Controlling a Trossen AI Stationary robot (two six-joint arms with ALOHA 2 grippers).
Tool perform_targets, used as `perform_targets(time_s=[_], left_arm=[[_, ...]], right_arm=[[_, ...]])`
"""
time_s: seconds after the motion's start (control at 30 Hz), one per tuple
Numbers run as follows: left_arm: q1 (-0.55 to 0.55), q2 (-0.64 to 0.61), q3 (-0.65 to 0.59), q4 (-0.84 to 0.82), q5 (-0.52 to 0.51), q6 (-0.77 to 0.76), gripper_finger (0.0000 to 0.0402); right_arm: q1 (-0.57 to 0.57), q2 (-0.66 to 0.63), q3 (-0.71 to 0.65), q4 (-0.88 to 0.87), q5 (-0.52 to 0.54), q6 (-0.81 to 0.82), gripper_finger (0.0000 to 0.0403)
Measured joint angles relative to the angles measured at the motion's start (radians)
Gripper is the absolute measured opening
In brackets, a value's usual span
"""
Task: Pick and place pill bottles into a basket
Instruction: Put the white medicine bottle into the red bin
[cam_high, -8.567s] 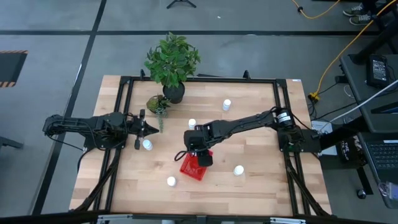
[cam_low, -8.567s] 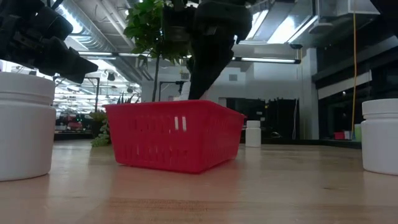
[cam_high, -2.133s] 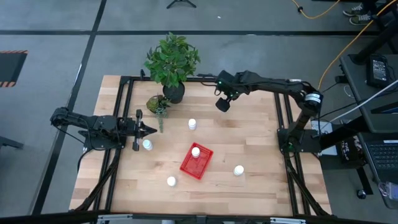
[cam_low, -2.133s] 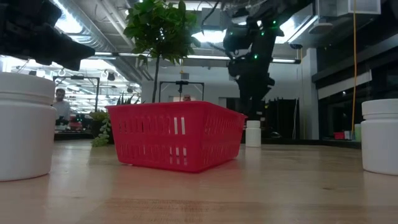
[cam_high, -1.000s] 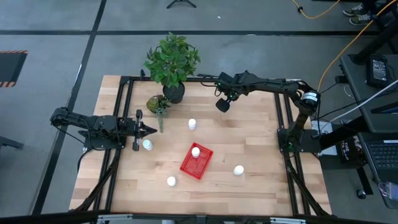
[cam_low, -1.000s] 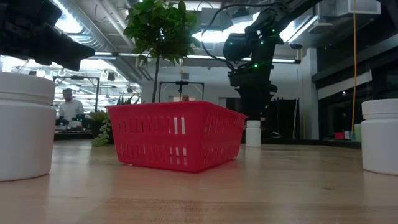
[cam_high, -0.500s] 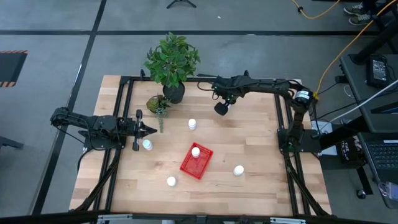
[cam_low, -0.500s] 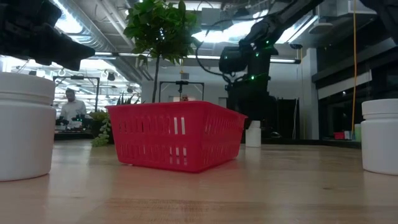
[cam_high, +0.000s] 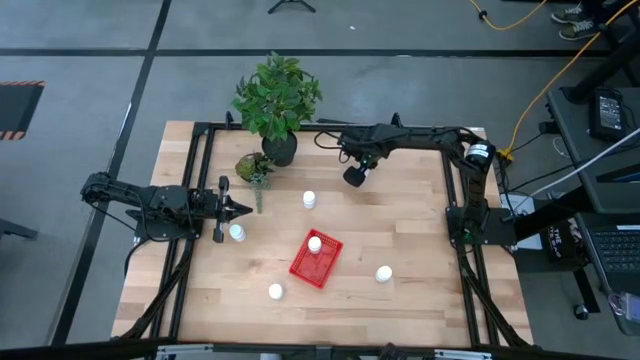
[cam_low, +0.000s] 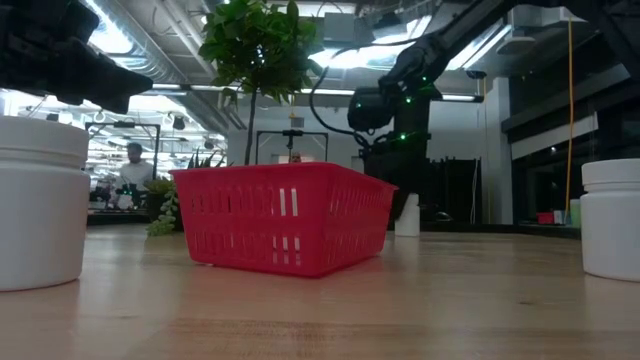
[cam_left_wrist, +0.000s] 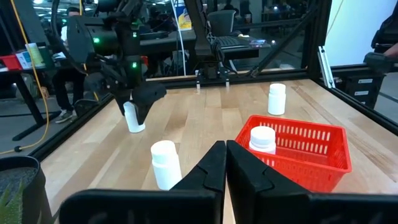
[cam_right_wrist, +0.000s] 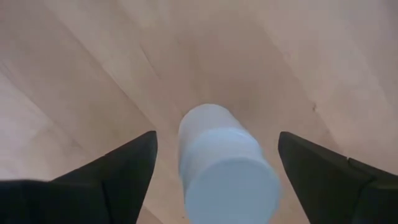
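The red basket sits mid-table with one pill bottle standing in it. Loose pill bottles stand on the wood: one behind the basket, one at front left, one at front right. My right gripper hovers at the back of the table, covering another bottle from above. Its wrist view shows that bottle upright between the open fingers, untouched. My left gripper waits shut at the left, beside a bottle.
A potted plant stands at the back left of the table, with a small green sprig in front of it. A black frame runs along the table's sides. Bare wood lies between the basket and the right rail.
My right gripper has moved from over the basket toward the table's back, lowering around the back bottle. The left arm, the basket and the other bottles have not moved.
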Motion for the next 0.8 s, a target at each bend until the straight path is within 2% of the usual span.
perform_targets(time_s=[0.13, 0.47, 0.8], left_arm=[[0.000, 0.000, 0.000, 0.000, 0.000, 0.000, 0.0004], [0.000, 0.000, 0.000, 0.000, 0.000, 0.000, 0.0007], [0.000, 0.000, 0.000, 0.000, 0.000, 0.000, 0.0007]], right_arm=[[0.000, -0.001, 0.025, -0.022, 0.002, 0.003, 0.0317], [0.000, -0.002, 0.047, -0.097, 0.001, 0.025, 0.0233], [0.000, -0.002, 0.048, -0.101, 0.000, 0.022, 0.0213]])
